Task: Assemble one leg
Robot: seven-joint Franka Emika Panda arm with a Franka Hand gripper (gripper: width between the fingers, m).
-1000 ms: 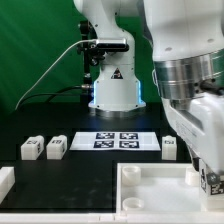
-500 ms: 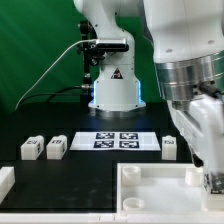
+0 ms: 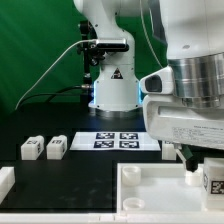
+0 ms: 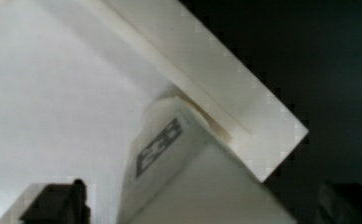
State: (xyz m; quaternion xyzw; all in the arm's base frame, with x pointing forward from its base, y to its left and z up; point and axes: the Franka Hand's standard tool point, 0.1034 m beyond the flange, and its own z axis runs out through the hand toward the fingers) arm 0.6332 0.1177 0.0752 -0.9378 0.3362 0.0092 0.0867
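White robot arm with smooth, glossy moulded-plastic casings, seen in the exterior view. Centre of frame: the rounded white base column, bearing a black triangular emblem and a faint bluish glow at its lower rim. Upper centre: a black band crosses the column, and a thin grey cable loops from it toward the left edge. Right of frame: a broad ribbed metallic-grey ring sits between white shells, above a white block-shaped wrist housing printed with small grey lettering, illegible.
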